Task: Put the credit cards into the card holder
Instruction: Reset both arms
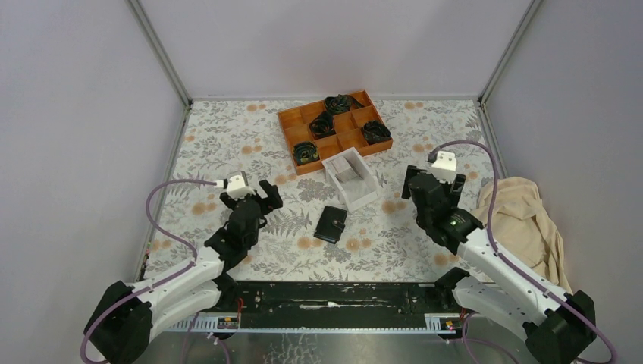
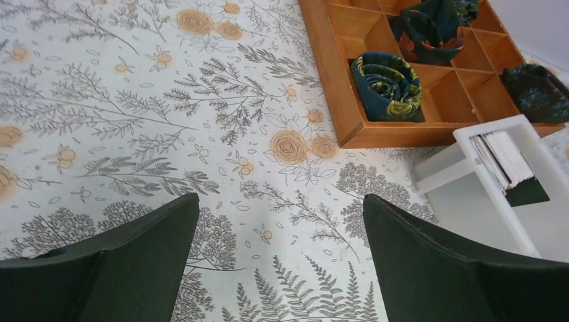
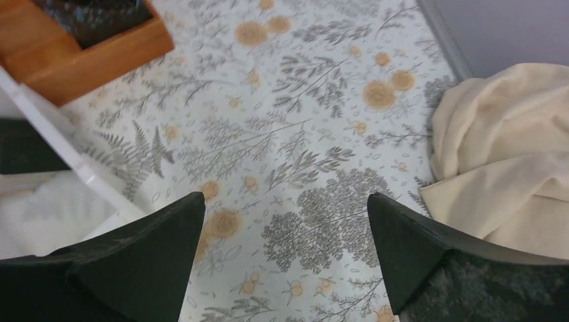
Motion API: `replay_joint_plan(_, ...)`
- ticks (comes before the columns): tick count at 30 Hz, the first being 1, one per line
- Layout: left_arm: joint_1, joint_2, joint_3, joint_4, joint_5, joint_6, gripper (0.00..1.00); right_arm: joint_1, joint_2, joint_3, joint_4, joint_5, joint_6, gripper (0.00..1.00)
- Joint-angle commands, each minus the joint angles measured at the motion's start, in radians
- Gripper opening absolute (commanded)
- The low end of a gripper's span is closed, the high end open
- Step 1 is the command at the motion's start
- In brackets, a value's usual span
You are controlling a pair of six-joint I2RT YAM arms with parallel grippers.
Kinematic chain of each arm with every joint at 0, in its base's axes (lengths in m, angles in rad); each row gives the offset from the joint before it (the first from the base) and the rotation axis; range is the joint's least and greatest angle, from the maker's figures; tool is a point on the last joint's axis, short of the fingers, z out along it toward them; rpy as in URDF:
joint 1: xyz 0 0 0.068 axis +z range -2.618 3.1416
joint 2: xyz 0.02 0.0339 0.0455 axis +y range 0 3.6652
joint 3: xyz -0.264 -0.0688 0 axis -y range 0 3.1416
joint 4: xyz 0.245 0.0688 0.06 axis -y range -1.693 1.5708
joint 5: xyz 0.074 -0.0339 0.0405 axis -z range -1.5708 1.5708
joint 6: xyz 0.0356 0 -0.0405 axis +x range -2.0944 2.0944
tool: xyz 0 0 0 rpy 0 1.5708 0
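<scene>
The card holder (image 1: 330,224), a small black wallet, lies folded shut on the flowered table between the two arms; neither wrist view shows it. The credit cards (image 1: 347,168) stand as a pale stack inside the white open-top box (image 1: 362,199); they also show in the left wrist view (image 2: 503,159). My left gripper (image 1: 254,196) is open and empty, above the table left of the wallet (image 2: 280,198). My right gripper (image 1: 432,183) is open and empty, right of the box (image 3: 286,196).
An orange wooden compartment tray (image 1: 292,121) holding dark rolled fabrics stands behind the box, and also shows in the left wrist view (image 2: 335,80). A beige cloth (image 1: 523,220) lies bunched at the right wall, close to my right gripper (image 3: 510,147). Grey walls enclose the table.
</scene>
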Motion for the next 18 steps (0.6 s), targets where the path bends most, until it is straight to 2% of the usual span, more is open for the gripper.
replay_joint_plan(1, 0.005, -0.045, -0.015, 0.137, -0.039, 0.153, 1.0, -0.01, 0.013, 0.024, 0.022, -0.111, 0.027, 1.0)
replay_joint_plan(5, 0.007, -0.104, -0.04, 0.142, -0.074, 0.208, 1.0, -0.009, 0.013, 0.031, 0.002, -0.051, 0.113, 1.0)
replay_joint_plan(11, 0.009, -0.121, -0.044, 0.177, -0.108, 0.269, 1.0, -0.009, 0.046, 0.103, -0.12, 0.089, 0.216, 1.0)
replay_joint_plan(18, 0.017, -0.109, -0.065, 0.245, -0.121, 0.348, 1.0, -0.007, 0.08, 0.137, -0.186, 0.081, 0.249, 0.99)
